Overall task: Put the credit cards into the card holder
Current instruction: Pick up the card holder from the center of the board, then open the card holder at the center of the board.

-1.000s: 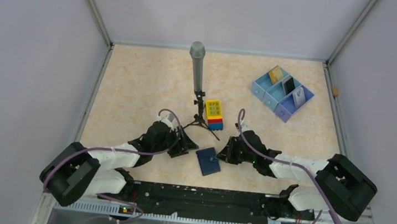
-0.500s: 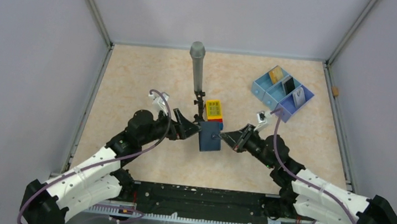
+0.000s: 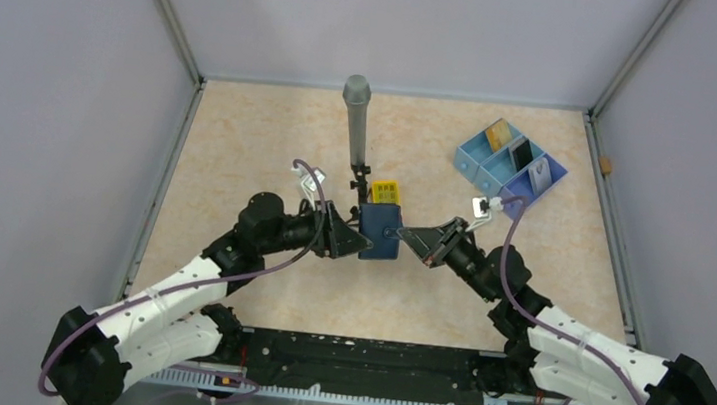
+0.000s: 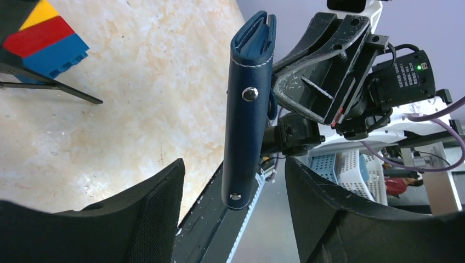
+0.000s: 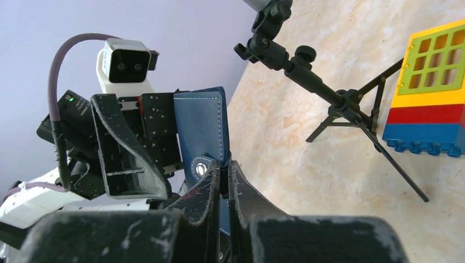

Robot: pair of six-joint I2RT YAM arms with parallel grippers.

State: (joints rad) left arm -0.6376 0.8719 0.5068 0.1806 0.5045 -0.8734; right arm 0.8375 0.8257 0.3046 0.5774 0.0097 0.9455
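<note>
Pale lilac walls are seen closing in a beige, marbled tabletop (image 3: 239,150), matte and bare of any lip at the near edge. Above its middle the card holder (image 3: 380,233) is held upright, off the surface and folded shut. It is pinched at its snap tab by the right gripper (image 5: 222,171), whose fingers are pressed together on it. The left gripper (image 3: 351,237) is spread wide around the opposite side, and no contact is seen from its wrist view. The holder looks light and soft, likely to flop or twist when hung from the tab alone, so a hold across the stitched spine would be firmer. The credit cards (image 3: 520,155) are found leaning in the pale blue tray (image 3: 469,162) by the far right corner: thin, stiff and probably slick, best nipped by their raised top edges. A microphone stand (image 3: 355,122) and a toy brick block (image 3: 386,191) are noted just behind the holder.
</note>
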